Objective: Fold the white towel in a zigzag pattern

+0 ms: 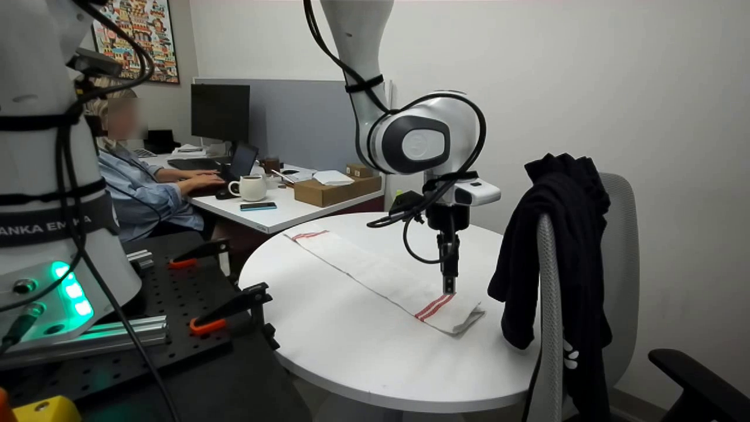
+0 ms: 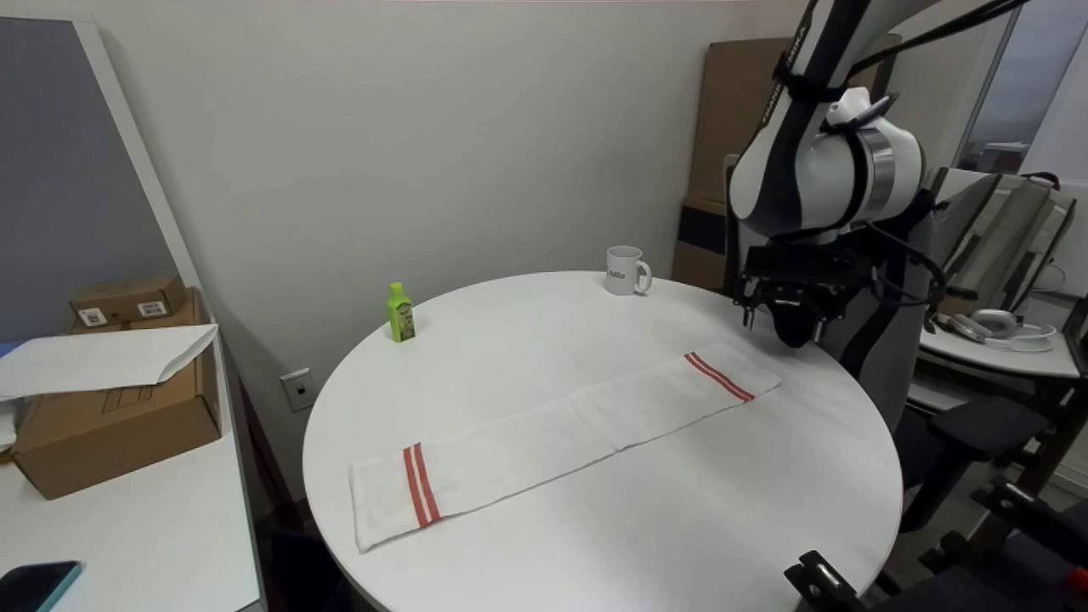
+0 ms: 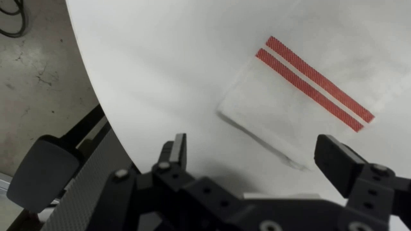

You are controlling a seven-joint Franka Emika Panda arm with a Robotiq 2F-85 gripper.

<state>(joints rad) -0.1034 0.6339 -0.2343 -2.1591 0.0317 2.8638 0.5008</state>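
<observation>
The tool (image 3: 252, 142), its fingers apart with nothing between them, hangs near the closer end of the towel (image 2: 561, 442), perhaps right over it. From there the towel's long axis runs away, flat across the desk (image 2: 527, 348); its end edge slants to the fingers' line, so a turn likely comes first. A mug (image 2: 625, 270) and a bottle (image 2: 400, 314) stand on the desk, contents unseen.
</observation>
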